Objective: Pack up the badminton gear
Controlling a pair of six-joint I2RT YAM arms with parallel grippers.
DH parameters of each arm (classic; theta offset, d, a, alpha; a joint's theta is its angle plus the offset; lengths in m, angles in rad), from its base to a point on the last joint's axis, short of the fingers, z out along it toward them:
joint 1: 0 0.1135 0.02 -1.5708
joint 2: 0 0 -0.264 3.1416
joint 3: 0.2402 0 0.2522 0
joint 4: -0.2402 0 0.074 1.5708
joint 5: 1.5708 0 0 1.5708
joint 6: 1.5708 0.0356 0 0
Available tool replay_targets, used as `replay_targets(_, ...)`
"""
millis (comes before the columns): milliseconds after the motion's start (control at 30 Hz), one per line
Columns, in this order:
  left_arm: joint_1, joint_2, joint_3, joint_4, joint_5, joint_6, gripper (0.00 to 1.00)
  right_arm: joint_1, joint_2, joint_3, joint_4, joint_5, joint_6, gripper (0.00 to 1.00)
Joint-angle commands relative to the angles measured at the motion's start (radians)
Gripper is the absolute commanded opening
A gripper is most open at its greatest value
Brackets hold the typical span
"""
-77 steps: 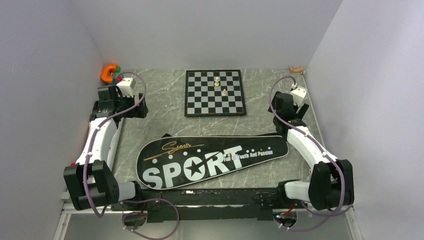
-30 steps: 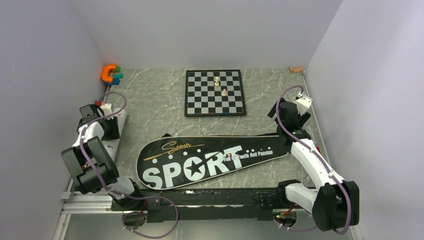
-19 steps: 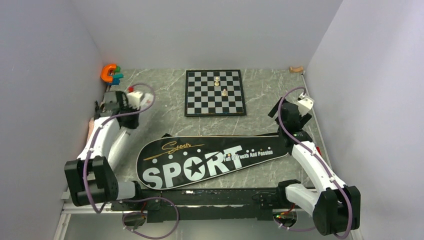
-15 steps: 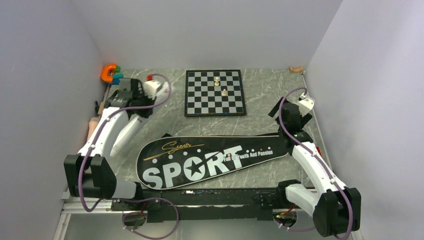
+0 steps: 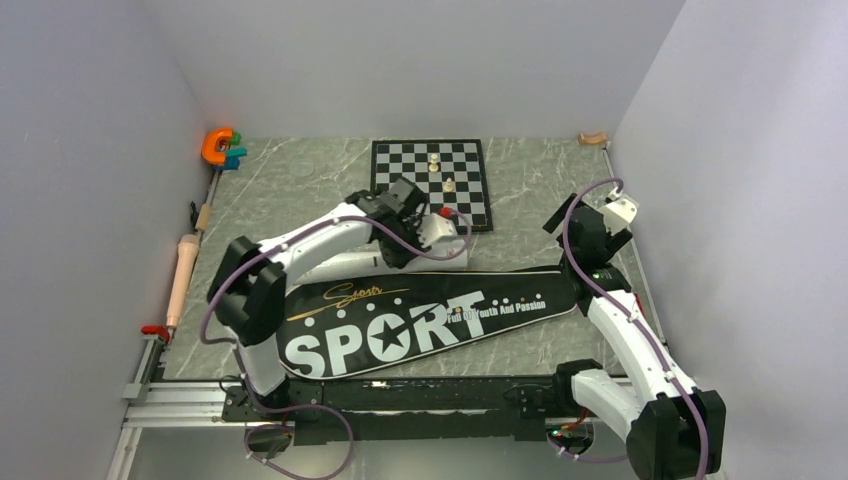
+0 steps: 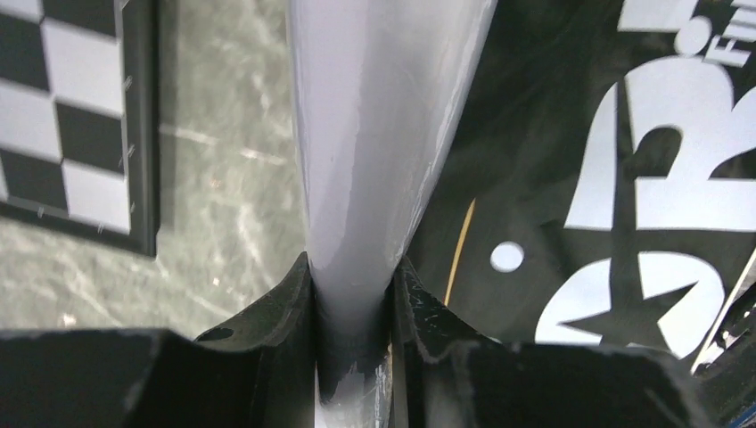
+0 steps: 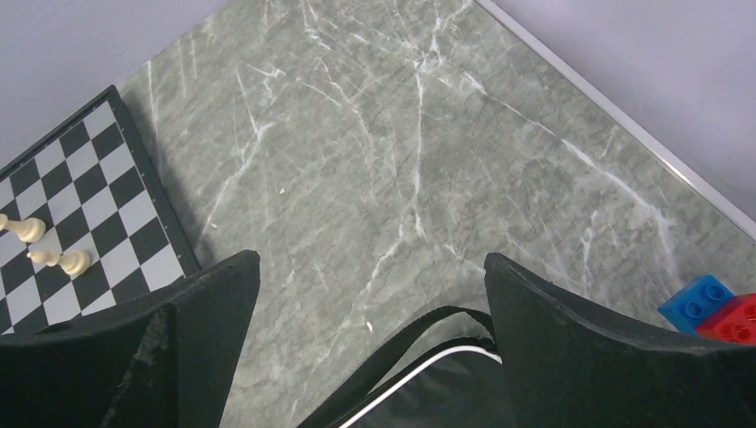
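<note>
A white tube (image 5: 447, 262) is stretching across the middle of the grey marbled surface (image 5: 300, 185), between a chessboard (image 5: 430, 185) and the far edge of a black bag (image 5: 420, 320) lettered SPORT. The left claw (image 5: 402, 245) is pinching it. Whether the tube is resting on the surface or lifted off it cannot be told.

From the left wrist camera, the white tube (image 6: 383, 134) is running straight away from the lens. It is wedged tight between the 2 dark fingers (image 6: 283, 308) of the left claw (image 6: 352, 299). The black bag (image 6: 624, 134) is lying to one side of it and the chessboard (image 6: 62, 116) to the other.

The racket-shaped bag is lying flat near the arms' bases, its wide end toward the left arm and its narrow end toward the right. The right claw (image 5: 585, 235) is hanging over that narrow end, spread wide and gripping nothing. In its own view, the right claw (image 7: 370, 276) is framing the bag's end (image 7: 464, 401) and a black strap (image 7: 392, 357).

2 pale chess pieces (image 5: 434, 160) are standing on the chessboard (image 7: 80, 241). A beige rod (image 5: 183, 280) is lying along the left edge of the surface, and an orange-and-teal toy (image 5: 220, 147) is sitting in the far left corner. Blue and red bricks (image 7: 713, 308) are showing at the right edge of the right wrist view.
</note>
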Motion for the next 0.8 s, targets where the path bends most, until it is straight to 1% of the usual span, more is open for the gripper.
replay_targets(0,-0.066,0.086,0.134,0.002,-0.054,0.036,0.01,-0.009,-0.018,0.030,0.007,0.032,0.000,1.00)
replay_targets(67,-0.081,0.139,0.175,0.026,-0.071,0.035,0.03,-0.010,-0.018,0.028,0.011,0.036,-0.001,1.00)
replay_targets(133,-0.090,0.185,0.212,0.049,-0.082,0.027,0.09,-0.012,-0.013,0.027,0.015,0.034,-0.003,1.00)
replay_targets(233,-0.108,0.233,0.248,0.072,-0.096,0.005,0.33,-0.013,-0.005,0.029,0.015,0.033,-0.007,1.00)
replay_targets(300,-0.118,0.239,0.240,0.099,-0.109,-0.003,0.48,-0.015,-0.002,0.028,0.020,0.032,-0.012,1.00)
replay_targets(433,-0.125,0.223,0.215,0.110,-0.110,-0.017,0.69,-0.017,0.001,0.029,0.019,0.033,-0.015,1.00)
replay_targets(467,-0.126,0.207,0.204,0.111,-0.108,-0.012,0.77,-0.019,0.000,0.028,0.020,0.032,-0.015,1.00)
replay_targets(567,-0.127,0.164,0.173,0.102,-0.110,0.002,0.80,-0.017,0.003,0.027,0.022,0.032,-0.010,1.00)
replay_targets(600,-0.126,0.151,0.170,0.093,-0.114,0.003,0.87,-0.019,0.005,0.027,0.019,0.031,-0.007,1.00)
replay_targets(633,-0.126,0.137,0.171,0.078,-0.119,0.005,0.89,-0.019,0.008,0.029,0.017,0.031,-0.004,1.00)
replay_targets(767,-0.124,0.043,0.180,0.007,-0.134,0.024,0.89,-0.019,0.005,0.013,0.035,0.058,-0.019,1.00)
